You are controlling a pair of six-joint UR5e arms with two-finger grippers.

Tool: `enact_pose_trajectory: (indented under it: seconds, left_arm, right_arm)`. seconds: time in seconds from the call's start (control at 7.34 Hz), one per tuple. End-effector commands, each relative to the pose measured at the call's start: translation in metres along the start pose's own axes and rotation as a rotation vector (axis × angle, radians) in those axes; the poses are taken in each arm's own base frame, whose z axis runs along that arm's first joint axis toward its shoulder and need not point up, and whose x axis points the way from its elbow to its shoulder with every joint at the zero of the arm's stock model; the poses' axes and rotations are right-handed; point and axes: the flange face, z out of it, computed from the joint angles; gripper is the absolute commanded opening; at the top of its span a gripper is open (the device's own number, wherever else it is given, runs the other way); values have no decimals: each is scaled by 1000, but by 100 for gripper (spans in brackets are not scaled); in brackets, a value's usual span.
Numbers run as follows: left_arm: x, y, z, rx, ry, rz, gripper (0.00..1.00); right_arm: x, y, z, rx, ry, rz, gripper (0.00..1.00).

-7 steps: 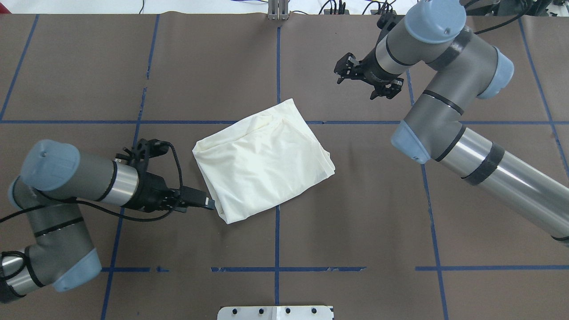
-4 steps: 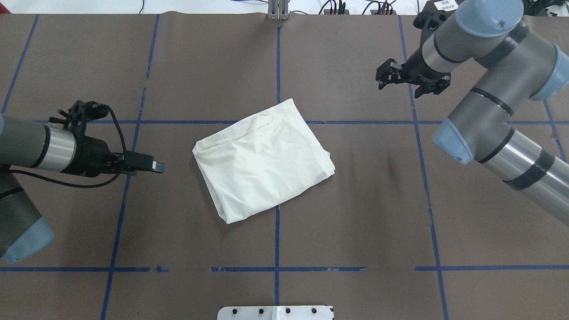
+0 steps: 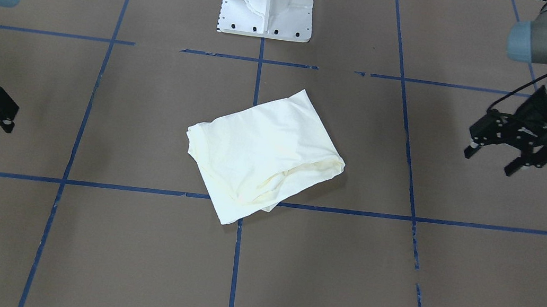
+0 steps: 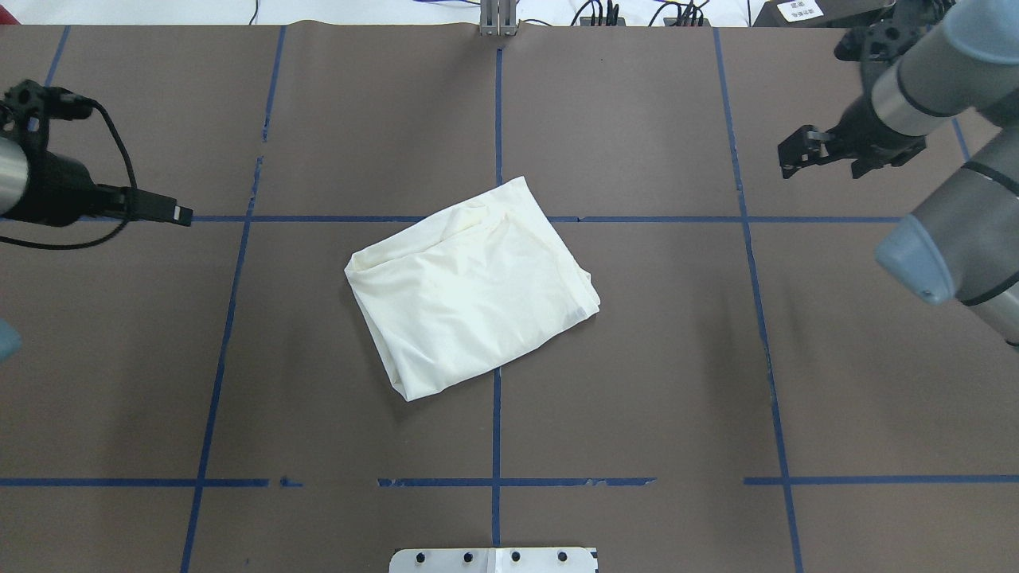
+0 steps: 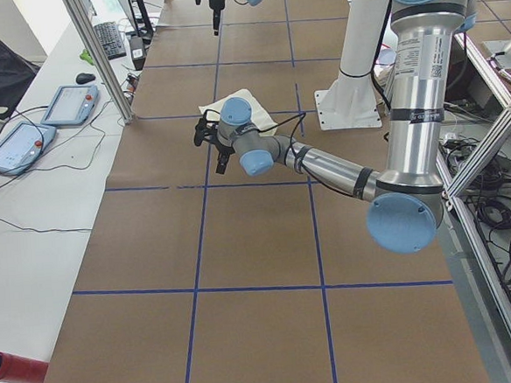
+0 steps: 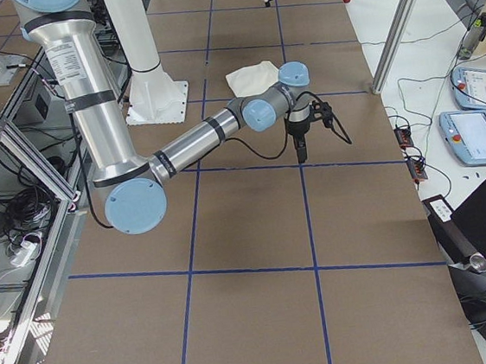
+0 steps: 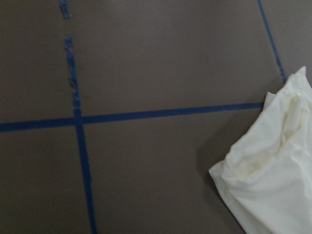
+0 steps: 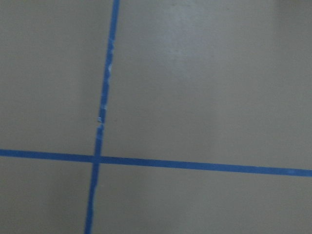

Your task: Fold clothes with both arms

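Item: one pale cream T-shirt [image 4: 474,294], folded into a compact, roughly four-sided bundle, plain side up, lying flat on the brown desk [image 4: 653,398] across a crossing of blue tape lines [image 4: 637,219]. Position: between the two sets of fingers and well apart from both, nearer neither in the overhead view. Left fingers [image 4: 177,213]: spread and empty, hanging over bare desk, pointing toward the bundle. Right fingers [image 3: 4,110]: likewise spread and holding nothing, out on the opposite side. Handling, by judgement: light, soft and limp, with no stiffness of its own; not fragile; the stacked layers would likely slide over one another and sag open if lifted from one point. Suggested hold: a low pinch at an outer corner or along a folded edge, taking every layer, one set of fingers at each of two neighbouring corners so the bundle stays flat. A thicker, yellower seamed band [image 3: 303,171] runs near one edge; it probably offers the firmest bite, though whether it is neckline or hem cannot be told. Markings: no print, brand or lettering shows on the upturned face. A small white tag [image 4: 796,9] at the desk's far edge is too small to read.
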Motion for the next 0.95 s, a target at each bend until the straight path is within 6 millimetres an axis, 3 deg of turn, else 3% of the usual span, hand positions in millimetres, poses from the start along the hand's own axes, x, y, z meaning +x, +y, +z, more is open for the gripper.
enact_pose_trajectory:
  seconds: [0.0, 0.14, 0.27, 0.41, 0.55, 0.68, 0.82]
  left_arm:
    - [-100, -18, -57, -61, -182, 141, 100]
    - [-135, -15, -76, -92, -214, 228, 100]
    - [-161, 4, -93, -112, -228, 252, 100]
    - [-184, 28, -104, -120, -208, 203, 100]
    - [-192, 63, -94, -152, -90, 152, 100]
    - [-208, 70, -80, -154, -69, 150, 100]
    - [-221, 84, -72, -170, -71, 142, 100]
  right_arm:
    - [141, 45, -14, -38, 12, -138, 100]
    - [185, 64, -21, -77, 15, -157, 100]
    - [219, 86, -28, -108, 5, -161, 100]
    - [238, 110, -26, -127, -18, -147, 100]
    - [261, 142, -4, -175, -57, -79, 100]
    - [263, 116, 1, -164, -62, -87, 100]
    - [262, 110, 0, -159, -57, -89, 100]
